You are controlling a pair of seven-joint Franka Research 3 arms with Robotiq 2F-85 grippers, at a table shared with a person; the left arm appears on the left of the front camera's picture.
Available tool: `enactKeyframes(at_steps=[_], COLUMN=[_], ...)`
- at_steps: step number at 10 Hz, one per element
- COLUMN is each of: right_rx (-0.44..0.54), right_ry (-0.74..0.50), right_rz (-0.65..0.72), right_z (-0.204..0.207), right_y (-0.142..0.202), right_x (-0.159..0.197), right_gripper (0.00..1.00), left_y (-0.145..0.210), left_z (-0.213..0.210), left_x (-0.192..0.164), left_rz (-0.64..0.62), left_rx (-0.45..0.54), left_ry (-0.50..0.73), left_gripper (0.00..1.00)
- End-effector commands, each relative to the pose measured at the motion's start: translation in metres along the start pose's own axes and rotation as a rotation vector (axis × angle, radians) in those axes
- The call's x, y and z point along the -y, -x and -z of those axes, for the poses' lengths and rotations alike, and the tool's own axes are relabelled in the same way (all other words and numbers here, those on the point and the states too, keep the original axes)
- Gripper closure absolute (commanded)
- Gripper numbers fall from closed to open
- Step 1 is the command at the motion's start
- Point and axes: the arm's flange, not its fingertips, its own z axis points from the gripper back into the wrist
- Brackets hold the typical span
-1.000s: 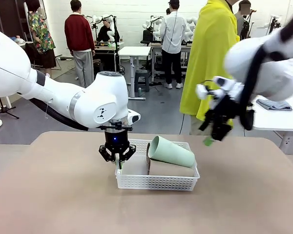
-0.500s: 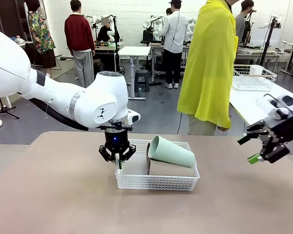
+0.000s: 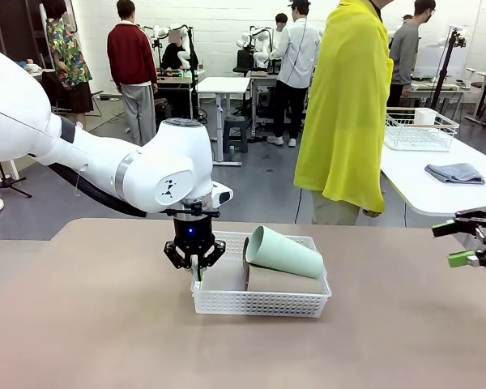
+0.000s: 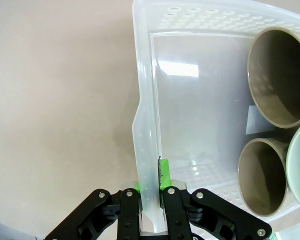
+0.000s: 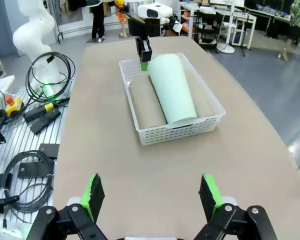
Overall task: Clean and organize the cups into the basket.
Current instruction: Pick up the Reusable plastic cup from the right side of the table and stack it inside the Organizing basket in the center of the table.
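L end effector [image 3: 196, 274] pinching basket [image 3: 259, 303] wall, mint cup [image 3: 283, 252] atop, R end effector [image 3: 468, 243] agape

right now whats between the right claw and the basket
Only bare table. In the right wrist view the open right claw hangs apart from the basket, with nothing on the stretch of tabletop between them; the front view agrees.

Taupe-brown cups: two, lying side by side in the basket, one [image 4: 277, 75] and the other [image 4: 260, 175]
Mint green cups: one [image 3: 285, 252], lying on top of the brown pair
Cups altogether: three
Baskets on this table: one [image 3: 259, 304], white
Robot arms at this table: two
Grippers: two, left [image 3: 196, 271] and right [image 3: 470, 243]
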Motion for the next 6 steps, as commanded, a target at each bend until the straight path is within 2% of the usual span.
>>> enactKeyframes(at_steps=[1,6], right_rx=[-0.019,-0.019], right_ry=[-0.008,-0.008], right_rz=[-0.013,-0.013], right_z=[0.0075,0.0075], right_y=[-0.0099,-0.0099], right_x=[0.0054,0.0054], right_gripper=[0.0,0.0], left_y=[0.0,0.0], left_z=[-0.0029,-0.0029], left_x=[0.0017,0.0017], left_rz=[-0.001,-0.001], left_rx=[0.007,0.007], left_ry=[0.005,0.005], left_gripper=[1.0,1.0])
